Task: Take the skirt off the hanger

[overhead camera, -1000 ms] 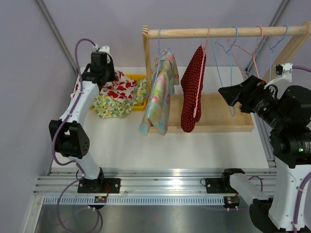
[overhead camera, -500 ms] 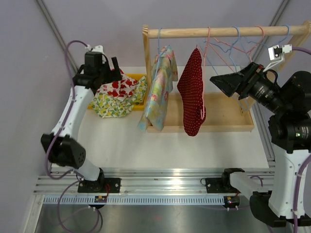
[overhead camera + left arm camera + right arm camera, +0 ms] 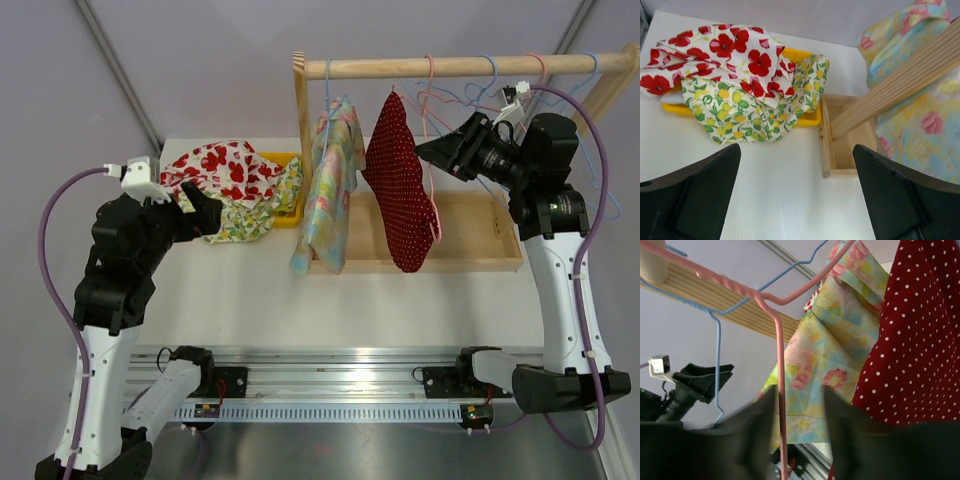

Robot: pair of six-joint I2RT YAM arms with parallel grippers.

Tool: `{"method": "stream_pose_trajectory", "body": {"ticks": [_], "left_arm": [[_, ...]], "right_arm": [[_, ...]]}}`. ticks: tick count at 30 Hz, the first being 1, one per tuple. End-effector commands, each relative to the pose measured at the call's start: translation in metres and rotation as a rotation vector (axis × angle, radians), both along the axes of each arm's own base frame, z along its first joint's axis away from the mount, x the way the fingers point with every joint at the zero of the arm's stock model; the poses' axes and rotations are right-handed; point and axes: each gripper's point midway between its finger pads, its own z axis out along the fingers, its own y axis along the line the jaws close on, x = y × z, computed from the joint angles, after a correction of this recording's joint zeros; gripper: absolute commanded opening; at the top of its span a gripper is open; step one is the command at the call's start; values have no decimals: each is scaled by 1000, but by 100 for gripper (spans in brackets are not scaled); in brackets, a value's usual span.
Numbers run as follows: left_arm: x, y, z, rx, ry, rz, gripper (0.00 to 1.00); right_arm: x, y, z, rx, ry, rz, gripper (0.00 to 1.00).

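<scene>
Nearest me in the top view, the aluminium rail (image 3: 350, 385) carrying both arm bases runs along the 6 o'clock edge of the white table (image 3: 260, 300). Pale lilac walls (image 3: 200, 60) close the room in on the far sides.

At 9 o'clock, the left gripper (image 3: 207, 213) hovers above the table with its fingers spread wide and nothing between them. Just beyond it, toward 1 o'clock, a yellow tray (image 3: 810, 119) carries a poppy-print cloth (image 3: 220, 170) heaped over a lemon-print cloth (image 3: 245, 215).

Farther back, a wooden rack (image 3: 470, 240) stands from the table's middle out to 3 o'clock, with its rod (image 3: 460, 66) running across the top. A pastel floral garment (image 3: 328, 200) hangs at the rod's left end.

The red polka-dot skirt (image 3: 400, 195) hangs beside it on a pink hanger (image 3: 780, 390), tilted so its hem swings toward 5 o'clock.

The right gripper (image 3: 425, 152) is raised beside the skirt, which lies at its 7 o'clock, just beside it. In the right wrist view its blurred fingers (image 3: 845, 440) stand apart, with the pink wire running down the gap between them. Whether either finger touches the wire, I cannot tell.

From the left gripper, the skirt is well apart at 3 o'clock. Bare blue hangers (image 3: 490, 75) crowd the rod behind the right gripper.
</scene>
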Motion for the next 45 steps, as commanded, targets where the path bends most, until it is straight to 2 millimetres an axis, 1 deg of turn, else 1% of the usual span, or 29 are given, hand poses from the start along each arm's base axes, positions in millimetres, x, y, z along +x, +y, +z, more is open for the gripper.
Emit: {"method": "stream_pose_trajectory", "body": {"ticks": [1, 3, 7, 8, 9, 11, 12, 14, 15, 17, 18, 20, 21, 22, 23, 24, 25, 28, 29, 30, 31, 32, 33, 34, 36, 37, 40, 42, 45], "left_arm": [[-14, -12, -9, -24, 27, -71, 99], [-17, -12, -11, -22, 32, -73, 99], [-28, -19, 6, -37, 5, -127, 99], [-35, -22, 27, -49, -40, -148, 99], [-41, -27, 38, -61, -59, -182, 99], [-48, -34, 58, -70, -77, -228, 99], [-60, -37, 86, -81, -138, -255, 99], [-62, -44, 106, -92, -167, -300, 99], [-70, -49, 127, -101, -213, -344, 99], [-66, -59, 138, -115, -207, -391, 99], [-54, -65, 140, -118, -183, -416, 99], [-65, -78, 168, -125, -236, -484, 99], [-45, -85, 168, -118, -207, -469, 99], [-56, -86, 193, -117, -261, -476, 99], [-62, -110, 198, -96, -263, -564, 99], [-31, -124, 189, -55, -214, -508, 99], [-50, -135, 214, -71, -264, -569, 99], [-35, -174, 209, -57, -236, -597, 99], [-42, -203, 189, -26, -193, -664, 99], [-41, -211, 194, -36, -233, -635, 99], [-59, -235, 186, -32, -229, -696, 99], [-55, -255, 152, 31, -176, -691, 99], [-61, -268, 145, 34, -176, -707, 99], [-77, -292, 137, 33, -173, -752, 99], [-85, -313, 114, 79, -150, -746, 99], [-105, -329, 110, 86, -157, -788, 99], [-119, -355, 86, 146, -146, -786, 99], [-119, -362, 73, 167, -127, -768, 99], [-123, -372, 70, 124, -133, -785, 99]], "right_arm": [[-3, 14, 24, 45, -94, 58, 30], [-3, 18, 24, 46, -89, 66, 0], [-6, 16, 34, 30, -111, 52, 0], [-7, 16, 34, 23, -98, 49, 0], [-9, 14, 46, 15, -126, 46, 0], [-11, 14, 53, 8, -122, 52, 0], [-15, 15, 67, 7, -153, 57, 0], [-19, 14, 75, 7, -156, 59, 0], [-22, 14, 84, 10, -178, 59, 0], [-26, 13, 89, 14, -182, 54, 0], [-29, 13, 92, 16, -189, 54, 0], [-33, 13, 92, 17, -190, 50, 0], [-34, 12, 91, 18, -186, 49, 0], [-35, 12, 90, 19, -183, 46, 0], [-36, 12, 88, 20, -177, 46, 0], [-37, 10, 87, 19, -176, 38, 0], [-38, 10, 87, 19, -176, 35, 0], [-44, 7, 88, 12, -178, 14, 0], [-46, 6, 87, 4, -177, 8, 0], [-50, 4, 89, -1, -186, -5, 0], [-51, 2, 86, -10, -174, -15, 0], [-54, 0, 85, -18, -178, -22, 0], [-59, -2, 88, -22, -190, -31, 0], [-62, -3, 86, -27, -182, -37, 0], [-71, -6, 88, -30, -192, -52, 0], [-76, -7, 87, -33, -187, -58, 0], [-92, -11, 90, -35, -196, -80, 0], [-101, -13, 92, -33, -201, -86, 0], [-114, -13, 93, -19, -199, -80, 0]]}}
